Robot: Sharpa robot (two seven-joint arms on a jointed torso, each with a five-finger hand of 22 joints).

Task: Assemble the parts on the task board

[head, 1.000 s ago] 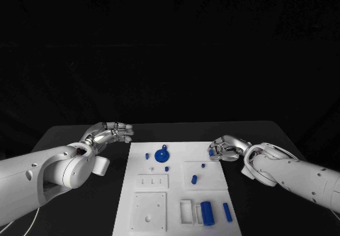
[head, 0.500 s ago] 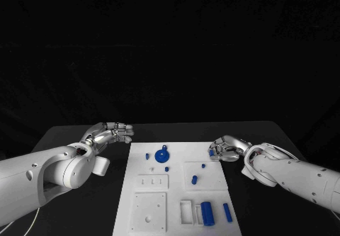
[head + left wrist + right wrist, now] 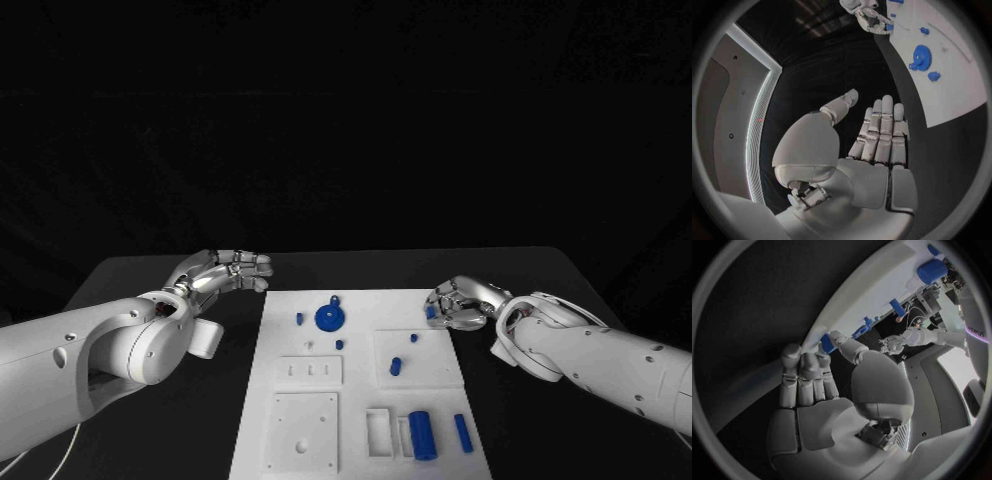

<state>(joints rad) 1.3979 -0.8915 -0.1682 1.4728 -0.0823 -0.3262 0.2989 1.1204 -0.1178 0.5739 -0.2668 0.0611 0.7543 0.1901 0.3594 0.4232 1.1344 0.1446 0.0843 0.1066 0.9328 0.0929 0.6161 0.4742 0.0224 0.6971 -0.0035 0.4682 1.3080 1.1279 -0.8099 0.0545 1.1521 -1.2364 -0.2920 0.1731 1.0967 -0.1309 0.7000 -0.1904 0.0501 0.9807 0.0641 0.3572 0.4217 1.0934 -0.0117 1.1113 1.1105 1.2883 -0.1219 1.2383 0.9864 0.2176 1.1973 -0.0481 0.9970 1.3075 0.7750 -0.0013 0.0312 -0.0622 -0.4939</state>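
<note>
Task board: the flat white rectangular task board [image 3: 361,380] lies in the middle of the black tabletop [image 3: 159,290], between the two arms.
Left hand: the silver left hand [image 3: 224,271] is over the tabletop just beside the far left corner of the board. The left wrist view shows its fingers [image 3: 879,130] straight and side by side, thumb apart, and nothing in it.
Right hand: the silver right hand [image 3: 464,303] is at the right edge of the board, near its far corner. In the right wrist view its fingertips [image 3: 807,360] and thumb are closed on a small blue peg [image 3: 827,343] at the board edge.
Parts: a blue round gear [image 3: 330,318] lies near the far end; a thick blue cylinder [image 3: 421,433] and a thin blue rod [image 3: 463,431] lie at the near end; a short blue pin [image 3: 395,366] lies in the middle.
Views: the head view shows the right hand's hold at its fingertips; the right wrist view shows it too.
Writing: no text can be read on the board or parts.
</note>
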